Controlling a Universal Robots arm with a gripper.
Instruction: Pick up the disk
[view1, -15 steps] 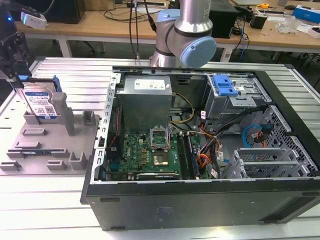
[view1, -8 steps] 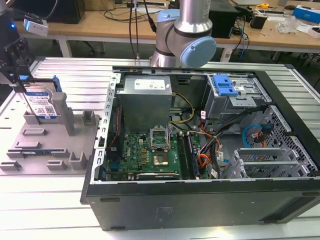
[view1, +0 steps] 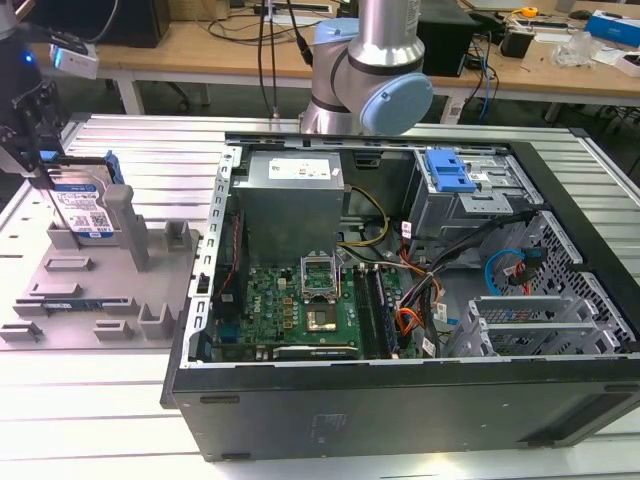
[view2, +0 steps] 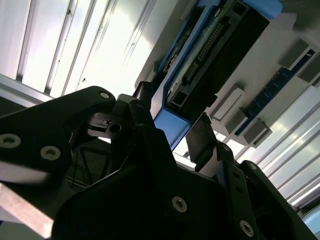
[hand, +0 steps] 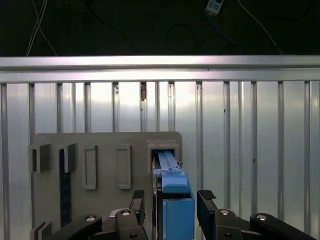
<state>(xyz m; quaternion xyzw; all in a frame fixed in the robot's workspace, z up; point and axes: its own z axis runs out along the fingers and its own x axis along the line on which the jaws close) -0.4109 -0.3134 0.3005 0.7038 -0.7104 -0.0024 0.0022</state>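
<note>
- One disk (view1: 88, 208) stands on edge in a slot of the grey fixture plate (view1: 100, 300), at the exterior view's left, well apart from the open computer case (view1: 400, 400).
- You see the gripper (hand: 171, 202) directly over the disk, jaws spread. In the first wrist view one of the fingers (hand: 206, 200) sits on each side of the disk, with a thin gap at both faces.
- Note the grey post (view1: 128, 225) just beside the disk, toward the exterior view's right. Low raised blocks (hand: 124, 166) stand elsewhere on the plate.
- Inside the case, the grey power supply (view1: 290, 185) and the blue clip (view1: 448, 172) lie far from the gripper.
- The disk is flat and rectangular, with a printed label on its face and a blue plastic rail (view2: 172, 125) along its edge. The plate is matte grey, and the table (view1: 100, 420) is ribbed bright metal.
- Beyond the plate's rounded edge, bare table runs to a straight rail (hand: 160, 62).
</note>
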